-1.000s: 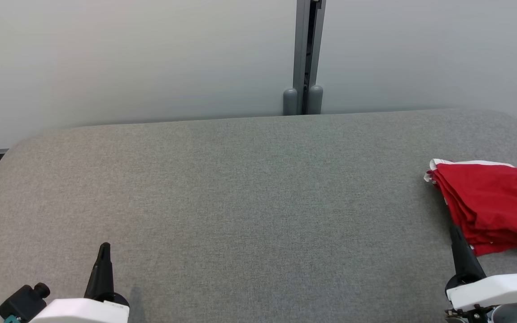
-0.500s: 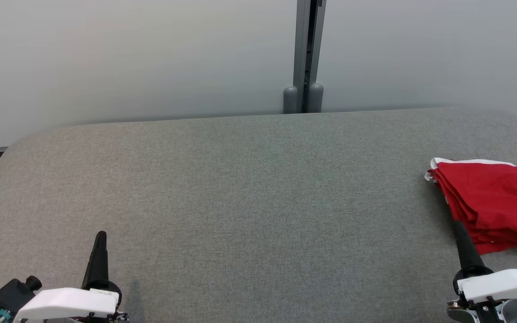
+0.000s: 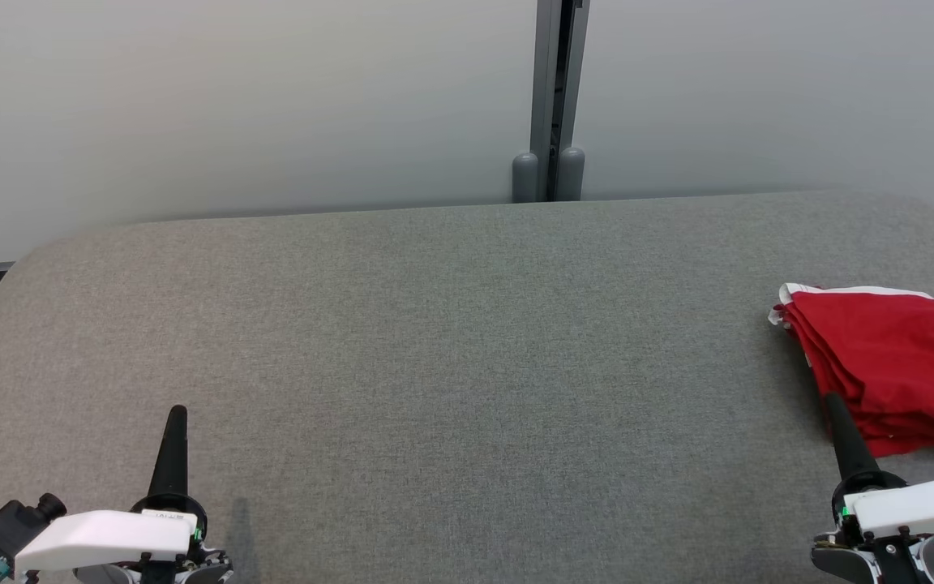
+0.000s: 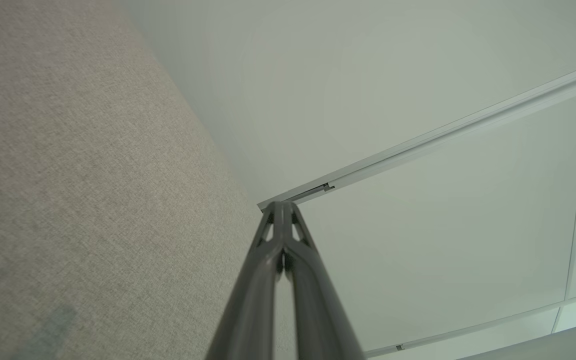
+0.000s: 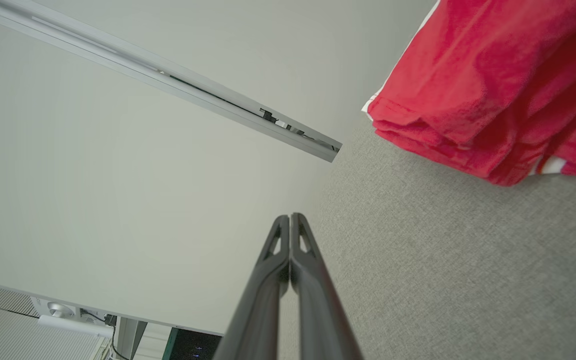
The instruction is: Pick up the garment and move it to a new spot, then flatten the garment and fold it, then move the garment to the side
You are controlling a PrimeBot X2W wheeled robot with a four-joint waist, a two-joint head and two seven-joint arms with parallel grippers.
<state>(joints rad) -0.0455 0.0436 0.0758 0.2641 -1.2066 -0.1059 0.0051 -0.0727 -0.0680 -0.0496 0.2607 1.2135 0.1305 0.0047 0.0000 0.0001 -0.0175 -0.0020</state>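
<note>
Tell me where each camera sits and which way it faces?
Head view: on the head, forward and down at the table; left pincer and right pincer show, both shut.
Left wrist view: on the left wrist, along its pincer toward table and wall.
Right wrist view: on the right wrist, along its pincer toward wall and red garment.
Shared: head and right wrist views show the garment.

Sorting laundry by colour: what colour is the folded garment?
Red, with a white edge; the garment shows best in the right wrist view.

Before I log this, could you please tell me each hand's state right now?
Left hand: closed, empty.
Right hand: closed, empty; the red garment lies unheld.
</note>
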